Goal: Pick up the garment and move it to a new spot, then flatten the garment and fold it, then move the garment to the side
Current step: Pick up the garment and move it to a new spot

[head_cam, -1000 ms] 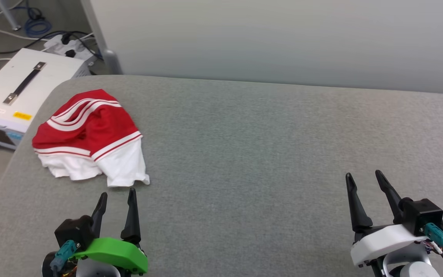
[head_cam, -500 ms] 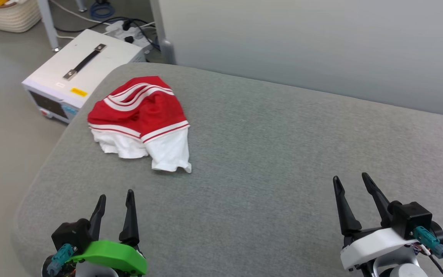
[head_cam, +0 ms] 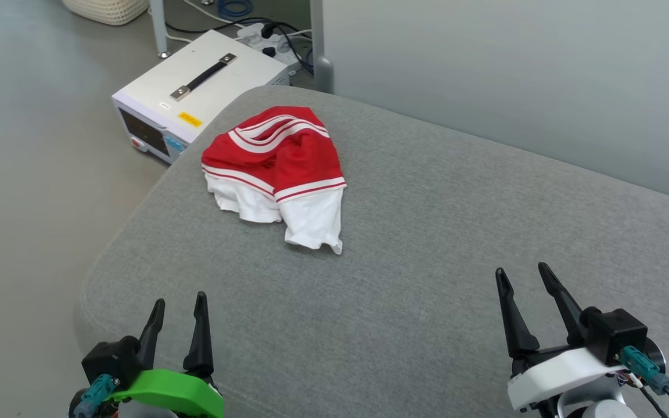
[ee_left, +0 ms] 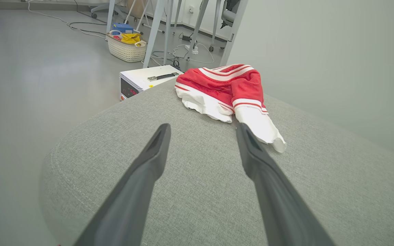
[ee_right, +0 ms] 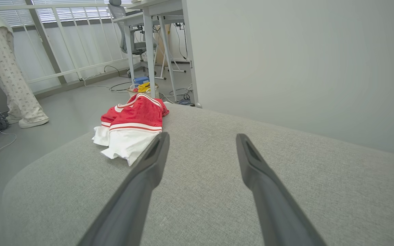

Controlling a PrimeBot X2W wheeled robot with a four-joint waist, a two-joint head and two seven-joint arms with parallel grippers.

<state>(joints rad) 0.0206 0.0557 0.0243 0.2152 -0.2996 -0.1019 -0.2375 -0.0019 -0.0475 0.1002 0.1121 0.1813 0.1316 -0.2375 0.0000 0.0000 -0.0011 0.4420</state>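
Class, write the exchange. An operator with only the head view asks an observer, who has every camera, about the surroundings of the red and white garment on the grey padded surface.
Operator: Is anyone near the garment?
Observer: Yes. In the right wrist view a person's legs stand on the floor beyond it.
Operator: What is in the basket at my top edge?
Observer: The left wrist view shows a yellow cloth and a blue box inside it.

Crumpled garment (head_cam: 279, 162) on grey cushion (head_cam: 456, 232), left fingers (head_cam: 200, 337) spread, right fingers (head_cam: 513, 325) spread
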